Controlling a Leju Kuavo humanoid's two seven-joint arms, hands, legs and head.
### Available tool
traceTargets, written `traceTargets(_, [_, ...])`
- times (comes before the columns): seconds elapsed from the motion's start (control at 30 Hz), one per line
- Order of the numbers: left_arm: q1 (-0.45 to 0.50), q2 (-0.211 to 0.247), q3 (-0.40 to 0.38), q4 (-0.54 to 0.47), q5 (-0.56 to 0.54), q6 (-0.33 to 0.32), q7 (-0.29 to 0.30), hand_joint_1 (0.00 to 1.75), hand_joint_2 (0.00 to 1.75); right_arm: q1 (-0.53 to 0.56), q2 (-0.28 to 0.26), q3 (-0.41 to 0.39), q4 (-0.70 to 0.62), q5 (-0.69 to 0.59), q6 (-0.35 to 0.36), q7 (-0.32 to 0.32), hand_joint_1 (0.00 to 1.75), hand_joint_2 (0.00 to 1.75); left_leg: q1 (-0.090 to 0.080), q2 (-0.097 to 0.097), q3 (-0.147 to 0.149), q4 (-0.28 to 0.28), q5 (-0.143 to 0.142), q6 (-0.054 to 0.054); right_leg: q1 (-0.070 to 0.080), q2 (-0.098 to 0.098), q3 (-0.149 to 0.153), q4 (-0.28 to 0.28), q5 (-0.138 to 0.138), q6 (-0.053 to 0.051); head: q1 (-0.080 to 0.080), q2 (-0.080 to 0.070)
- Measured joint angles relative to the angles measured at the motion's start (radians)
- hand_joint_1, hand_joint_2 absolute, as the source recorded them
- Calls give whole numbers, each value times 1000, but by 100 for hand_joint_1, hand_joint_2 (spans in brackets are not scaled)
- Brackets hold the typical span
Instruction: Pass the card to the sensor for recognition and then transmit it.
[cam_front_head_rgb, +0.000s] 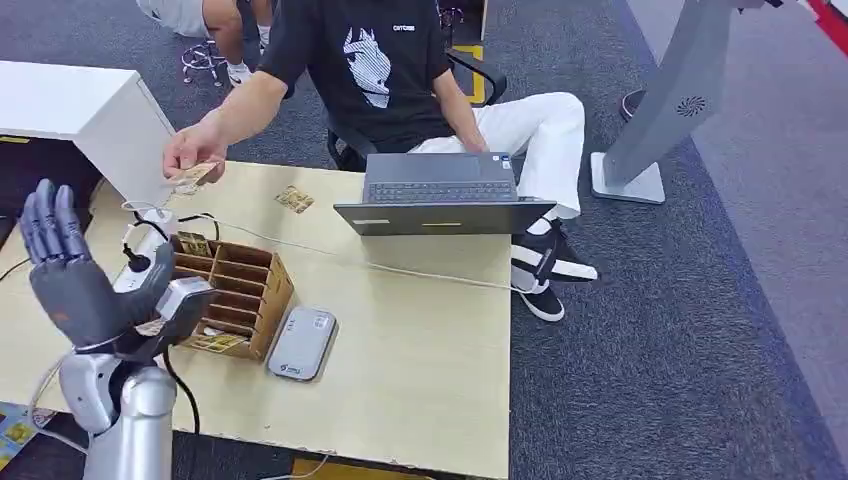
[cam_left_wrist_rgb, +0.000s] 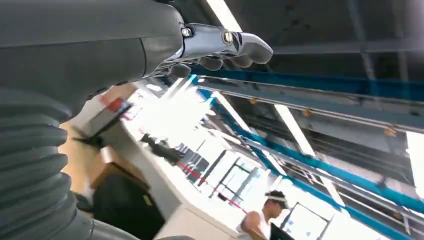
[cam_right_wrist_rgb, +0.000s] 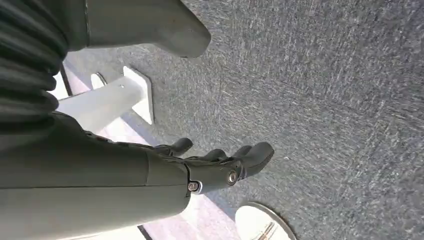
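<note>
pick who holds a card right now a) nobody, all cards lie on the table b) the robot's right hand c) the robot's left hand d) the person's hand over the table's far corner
d: the person's hand pinches a card above the table, while the robot's left hand is raised with fingers spread and holds nothing, and the right hand hangs over the carpet with nothing in it.

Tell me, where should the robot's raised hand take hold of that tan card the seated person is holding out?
Probably by the free end of the tan card that sticks out past the person's hand, toward the robot's raised left hand. The person's fingers cover the other end. The robot's left hand, open and raised nearby, could come from that side and pinch the flat faces.
</note>
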Motion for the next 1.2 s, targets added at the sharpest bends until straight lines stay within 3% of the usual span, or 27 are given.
traceTargets(0.13, [-136,1,-24,123,-181,0,15,0,175,-10,0,6,0,14,9,4,0,175,0,1,0,1,0,0,0,2,-1,0,1,0,-1,0])
traceTargets(0.27, [-243,-2,-35,234,-241,0,43,0,175,-20,-2,6,-1,7,14,6,0,175,0,3,0,1,0,0,0,3,-1,0,1,0,0,0])
traceTargets(0.57, [-271,-16,-60,249,-360,1,46,0,175,-27,-4,6,-1,6,14,7,0,175,0,3,-2,1,0,0,0,4,-3,0,1,0,0,0])
traceTargets(0.6, [-271,-16,-66,243,-364,1,55,175,175,-27,-5,6,-1,6,14,8,0,175,0,3,-2,1,0,0,0,4,-3,0,1,0,0,0])
traceTargets(0.73, [-267,-10,-100,228,-358,1,106,175,175,-27,-8,6,-1,6,10,-26,0,175,0,3,-3,1,0,0,0,3,-3,0,1,0,0,0])
traceTargets(0.83, [-253,-3,-106,205,-329,1,93,175,175,-17,-15,6,-1,1,5,-55,0,175,0,3,-3,1,0,0,0,4,-4,0,1,0,0,0])
traceTargets(1.2, [-237,2,-106,168,-319,1,63,175,175,-10,-24,6,-1,-3,-2,-60,0,175,0,3,-4,1,0,0,0,3,-5,0,1,0,0,0])
